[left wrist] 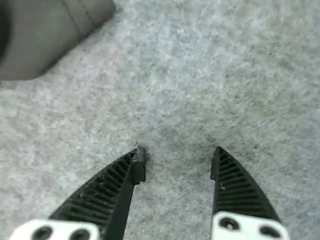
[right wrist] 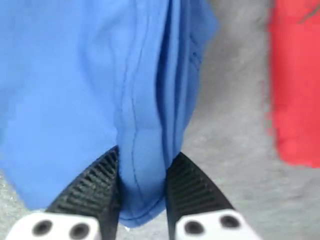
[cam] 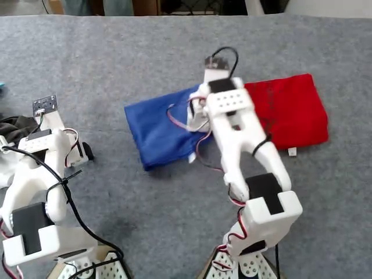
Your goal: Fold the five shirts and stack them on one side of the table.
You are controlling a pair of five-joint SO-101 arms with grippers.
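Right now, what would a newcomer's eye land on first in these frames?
The blue shirt mid-table and the flat, folded red shirt to its right stand out against the grey table. The right tool is shut on a bunched fold of the blue shirt. The left tool rests part open on bare table near a dark grey garment at the left edge.

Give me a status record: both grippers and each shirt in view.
left gripper: part open on bare table
right gripper: shut on edge of blue shirt
blue shirt: mid-table, gap to red shirt
red shirt: folded flat, right of blue in high view
dark shirt: bunched at table's left edge
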